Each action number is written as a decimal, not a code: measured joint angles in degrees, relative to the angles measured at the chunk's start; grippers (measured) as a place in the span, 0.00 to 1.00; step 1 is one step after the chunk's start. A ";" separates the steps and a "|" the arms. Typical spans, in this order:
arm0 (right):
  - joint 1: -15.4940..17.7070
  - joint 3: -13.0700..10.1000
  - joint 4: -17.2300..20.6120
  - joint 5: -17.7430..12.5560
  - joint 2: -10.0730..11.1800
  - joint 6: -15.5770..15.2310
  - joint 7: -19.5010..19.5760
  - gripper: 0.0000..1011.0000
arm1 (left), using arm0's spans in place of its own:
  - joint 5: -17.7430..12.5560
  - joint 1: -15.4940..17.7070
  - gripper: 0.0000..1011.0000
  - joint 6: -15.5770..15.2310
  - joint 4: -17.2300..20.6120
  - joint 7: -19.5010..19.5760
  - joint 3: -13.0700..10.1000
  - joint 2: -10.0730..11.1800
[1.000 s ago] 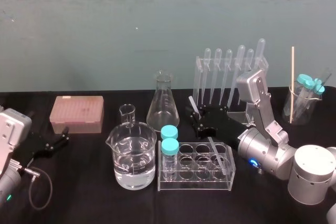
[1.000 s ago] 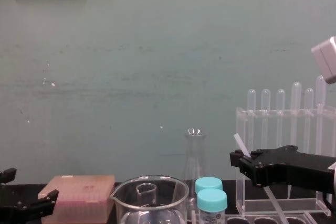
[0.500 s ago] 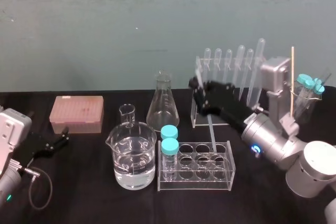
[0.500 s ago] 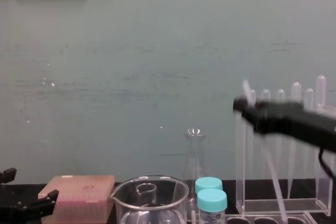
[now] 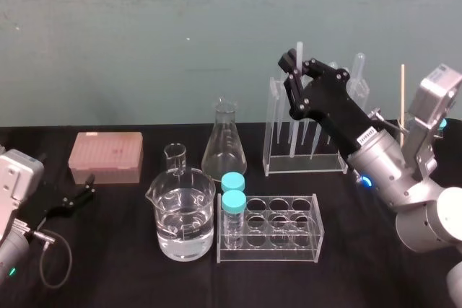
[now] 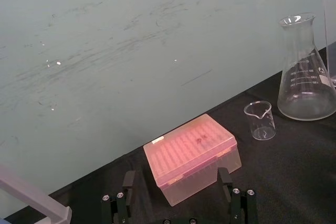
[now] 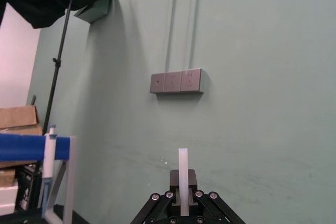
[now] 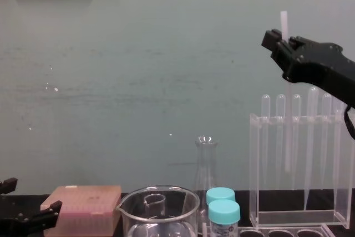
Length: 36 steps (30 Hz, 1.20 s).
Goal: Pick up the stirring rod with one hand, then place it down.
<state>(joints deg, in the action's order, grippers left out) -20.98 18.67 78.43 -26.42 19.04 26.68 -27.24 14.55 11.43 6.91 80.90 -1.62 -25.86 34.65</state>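
One stirring rod [image 8: 284, 23] upright in right gripper [image 8: 279, 41]; its label [image 5: 367, 135] illegible

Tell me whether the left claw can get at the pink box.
Probably yes: the left claw sits open facing the pink box, just black cloth between; right claw holds the stirring rod.

No legible text; flask [image 6: 306, 74] graduations too faint.
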 joint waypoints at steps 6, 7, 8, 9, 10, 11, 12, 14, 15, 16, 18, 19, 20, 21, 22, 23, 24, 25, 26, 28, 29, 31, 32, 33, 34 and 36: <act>1.51 -0.53 -1.45 0.34 0.17 0.50 -1.30 0.06 | 0.00 0.00 0.99 0.00 0.00 0.00 0.00 0.00; 1.69 -0.56 -1.57 0.43 0.18 0.38 -1.29 0.06 | 0.00 0.00 0.99 0.00 0.00 0.00 0.00 0.00; 1.67 -0.57 -1.56 0.43 0.19 0.38 -1.29 0.06 | 0.00 0.00 0.99 0.00 0.00 0.00 -0.01 0.00; 1.63 -0.57 -1.55 0.43 0.19 0.38 -1.27 0.06 | 0.00 0.00 0.99 0.00 0.00 0.00 0.00 0.00; 1.61 -0.55 -1.55 0.43 0.18 0.38 -1.28 0.06 | 0.00 0.00 0.99 0.00 0.00 0.00 0.00 0.00; 1.60 -0.54 -1.54 0.43 0.18 0.38 -1.28 0.06 | 0.00 0.00 0.99 0.00 0.00 0.00 0.00 0.00; 1.57 -0.54 -1.52 0.43 0.17 0.38 -1.28 0.06 | 0.00 0.00 0.99 0.00 0.00 0.00 0.00 0.00; 1.54 -0.52 -1.47 0.42 0.17 0.38 -1.28 0.06 | 0.00 0.00 0.99 0.00 0.00 0.00 0.00 0.00; 1.52 -0.51 -1.45 0.42 0.17 0.38 -1.27 0.06 | 0.00 0.00 0.99 0.00 0.00 0.00 0.00 0.00; 1.50 -0.51 -1.43 0.42 0.17 0.38 -1.28 0.06 | 0.00 0.00 0.99 0.00 0.00 0.00 0.00 0.00; 1.45 -0.49 -1.39 0.41 0.15 0.38 -1.27 0.06 | 0.00 0.00 0.99 0.00 0.00 0.00 0.00 0.00; 1.44 -0.49 -1.38 0.41 0.16 0.38 -1.28 0.06 | 0.00 0.00 0.99 0.00 0.00 0.00 0.00 0.00; 1.43 -0.48 -1.36 0.40 0.16 0.38 -1.27 0.06 | 0.00 0.00 0.99 0.00 0.00 0.00 0.00 0.00; 1.43 -0.48 -1.36 0.40 0.16 0.38 -1.27 0.06 | 0.00 0.00 0.99 0.00 0.00 0.00 0.00 0.00; 1.40 -0.47 -1.34 0.40 0.15 0.38 -1.27 0.06 | 0.00 0.00 0.99 0.00 0.00 0.00 0.00 0.00; 1.40 -0.47 -1.34 0.40 0.15 0.38 -1.27 0.06 | 0.00 0.00 0.99 0.00 0.00 0.00 0.00 0.00; 1.39 -0.47 -1.32 0.39 0.15 0.38 -1.27 0.06 | 0.00 0.00 0.99 0.00 0.00 0.00 0.00 0.00; 1.38 -0.46 -1.32 0.39 0.15 0.38 -1.27 0.06 | 0.00 0.00 0.99 0.00 0.00 0.00 0.00 0.00; 1.38 -0.46 -1.31 0.39 0.15 0.39 -1.26 0.06 | 0.00 0.00 0.99 0.00 0.00 0.00 0.00 0.00; 1.37 -0.44 -1.30 0.38 0.15 0.39 -1.26 0.06 | 0.00 0.00 0.99 0.00 0.00 0.00 0.00 0.00; 1.36 -0.44 -1.29 0.38 0.15 0.40 -1.26 0.06 | 0.00 0.00 0.99 0.00 0.00 0.00 0.00 0.00; 1.35 -0.43 -1.28 0.38 0.15 0.40 -1.25 0.06 | 0.00 0.00 0.99 0.00 0.00 0.00 0.00 0.00; 1.34 -0.42 -1.27 0.38 0.15 0.40 -1.24 0.06 | 0.00 0.00 0.99 0.00 0.00 0.00 0.00 0.00; 1.34 -0.41 -1.26 0.37 0.15 0.41 -1.24 0.06 | 0.00 0.00 0.99 0.00 0.00 0.00 0.00 0.00; 1.33 -0.41 -1.26 0.37 0.15 0.41 -1.24 0.06 | 0.00 0.00 0.99 0.00 0.00 0.00 0.00 0.00; 1.32 -0.40 -1.24 0.37 0.15 0.41 -1.23 0.06 | 0.00 0.00 0.99 0.00 0.00 0.00 0.00 0.00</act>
<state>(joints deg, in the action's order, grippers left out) -19.66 18.27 77.19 -26.05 19.19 27.09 -28.46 14.54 11.43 6.91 80.90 -1.62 -25.86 34.65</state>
